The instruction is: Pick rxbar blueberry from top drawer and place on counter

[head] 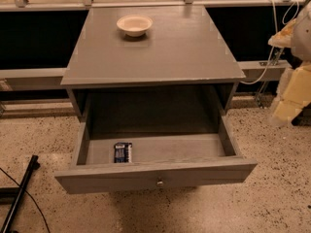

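The rxbar blueberry (123,152) lies flat on the floor of the top drawer (155,175), near the front and left of centre. The drawer is pulled wide open, its knob (160,182) at the middle of the front panel. The grey counter (160,52) above it holds a bowl. My gripper (291,95) hangs at the far right edge of the view, pale and blurred, to the right of the cabinet well above counter height, well away from the bar.
A small cream bowl (134,25) stands near the back of the counter. A white cable (270,47) hangs behind the cabinet's right corner. A black pole (19,195) lies on the speckled floor at the lower left. A rail runs along the back wall.
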Controlling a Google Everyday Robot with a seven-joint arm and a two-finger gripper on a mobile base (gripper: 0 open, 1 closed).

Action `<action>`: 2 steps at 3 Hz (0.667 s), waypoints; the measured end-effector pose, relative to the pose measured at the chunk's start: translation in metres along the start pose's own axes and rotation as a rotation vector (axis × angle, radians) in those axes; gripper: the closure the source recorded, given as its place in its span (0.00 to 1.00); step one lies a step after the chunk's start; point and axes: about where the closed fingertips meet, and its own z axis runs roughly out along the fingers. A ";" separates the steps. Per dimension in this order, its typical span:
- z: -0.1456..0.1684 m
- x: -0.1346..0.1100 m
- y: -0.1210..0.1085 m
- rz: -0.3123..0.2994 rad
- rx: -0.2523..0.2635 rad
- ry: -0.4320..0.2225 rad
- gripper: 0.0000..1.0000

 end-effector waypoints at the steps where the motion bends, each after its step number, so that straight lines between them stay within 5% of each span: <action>1: 0.000 0.000 0.000 0.000 0.000 0.000 0.00; 2: 0.035 -0.069 0.002 -0.174 0.005 -0.024 0.00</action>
